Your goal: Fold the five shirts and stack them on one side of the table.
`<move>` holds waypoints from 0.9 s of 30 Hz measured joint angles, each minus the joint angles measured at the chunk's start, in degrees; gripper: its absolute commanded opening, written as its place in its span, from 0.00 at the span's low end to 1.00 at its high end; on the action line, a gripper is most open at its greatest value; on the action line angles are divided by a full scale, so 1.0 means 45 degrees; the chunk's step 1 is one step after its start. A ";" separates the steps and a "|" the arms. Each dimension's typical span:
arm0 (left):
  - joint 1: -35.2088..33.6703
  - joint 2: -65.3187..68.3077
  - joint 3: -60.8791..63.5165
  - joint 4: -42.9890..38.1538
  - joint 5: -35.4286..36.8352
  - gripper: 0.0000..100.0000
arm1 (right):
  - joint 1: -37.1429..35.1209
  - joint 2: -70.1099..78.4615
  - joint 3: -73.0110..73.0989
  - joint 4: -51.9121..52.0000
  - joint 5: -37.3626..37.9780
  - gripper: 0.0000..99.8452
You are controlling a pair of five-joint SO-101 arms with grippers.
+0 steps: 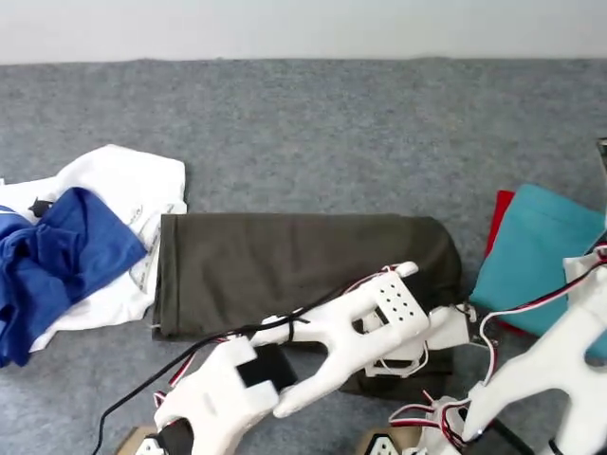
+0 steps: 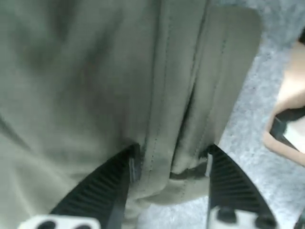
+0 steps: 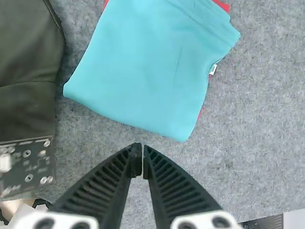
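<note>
Grey table point(image 1: 303, 123) holds the olive shirt point(image 1: 285, 251) lying crosswise; left pincer point(image 2: 171, 155) clamps its near hem, right pincer point(image 3: 142, 152) sits pressed together beside it.

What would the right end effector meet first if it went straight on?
Probably the near edge of the teal shirt; depth is unclear, so possibly the grey mat just before it.

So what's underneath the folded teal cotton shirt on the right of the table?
A red fabric garment lies under the folded teal cotton shirt, showing only as a thin strip along its edge. The rest is covered, so its shape cannot be told.
</note>
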 measured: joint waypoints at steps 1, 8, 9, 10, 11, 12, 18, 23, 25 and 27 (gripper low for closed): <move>0.0000 0.0137 -0.0117 0.0000 0.0000 0.21 | 0.0000 0.0000 0.0000 0.0000 0.0000 0.01; 0.0039 0.0391 -0.0860 0.0117 -0.0039 0.01 | 0.0000 0.0000 -0.0020 0.0000 0.0000 0.01; 0.0039 0.0391 -0.0977 0.0117 -0.0039 0.02 | 0.0000 0.0000 -0.0020 0.0020 0.0000 0.01; 0.0039 0.0410 -0.1114 0.0117 -0.0039 0.02 | 0.0000 0.0000 -0.0020 0.0020 0.0000 0.01; 0.0039 0.0410 -0.1250 0.0117 0.0000 0.01 | 0.0000 0.0000 -0.0020 0.0020 0.0000 0.01; 0.0020 0.0410 -0.1446 0.0117 0.0000 0.01 | 0.0000 0.0000 -0.0020 0.0020 0.0000 0.01; -0.0098 0.0410 -0.2755 0.0742 0.0020 0.01 | 0.0000 0.0000 -0.0020 0.0020 0.0000 0.01; -0.1172 0.0469 -0.3985 0.0821 0.0000 0.01 | 0.0000 0.0000 -0.0020 0.0020 0.0000 0.01; -0.1739 0.0527 -0.4239 0.0821 -0.0020 0.01 | 0.0000 0.0000 -0.0020 0.0020 0.0000 0.01; -0.2208 0.0527 -0.4278 0.0821 -0.0039 0.01 | 0.0000 0.0000 -0.0020 0.0020 0.0000 0.01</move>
